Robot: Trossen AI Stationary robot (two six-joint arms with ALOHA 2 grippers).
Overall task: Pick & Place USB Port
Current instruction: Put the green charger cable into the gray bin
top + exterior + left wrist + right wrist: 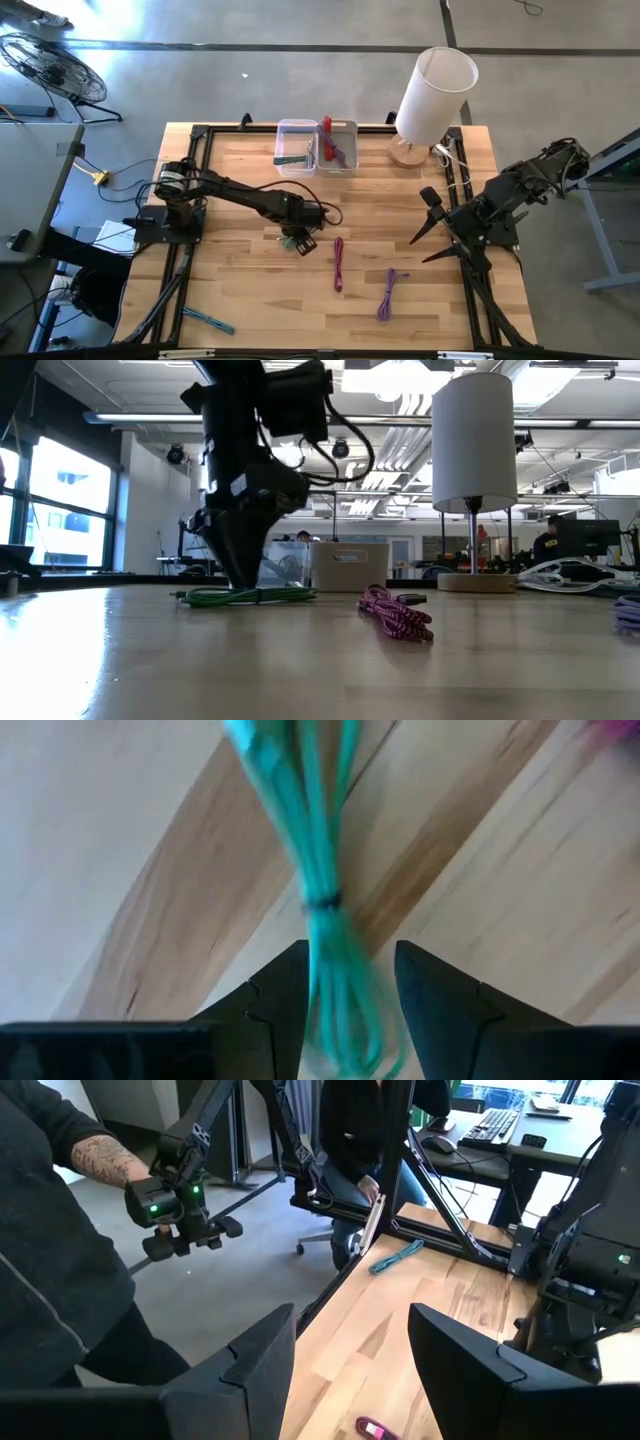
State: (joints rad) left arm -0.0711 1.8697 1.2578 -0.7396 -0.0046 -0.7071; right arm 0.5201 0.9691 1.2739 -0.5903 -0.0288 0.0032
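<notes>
A green cable bundle (298, 243) (250, 596) lies flat on the wooden table near its middle. My left gripper (297, 238) (240, 575) (350, 980) stands over it, pointing down, part open around its looped end. A black tie (322, 903) binds the bundle just ahead of the fingers. My right gripper (428, 225) (350, 1350) waits open above the table's right side and touches nothing. My left gripper has the green bundle between its two fingers (275, 995) at the looped end (345, 1020), just behind the black tie. The fingers come from above, pointing down, and the bundle runs out ahead between them. In the low view the bundle lies on the table.
A pink cable (339, 265) (395, 612) and a purple cable (388, 293) lie right of the green one. A teal cable (208, 320) sits near the left front corner. Two clear bins (316, 147) holding cables and a white lamp (430, 95) stand at the far edge.
</notes>
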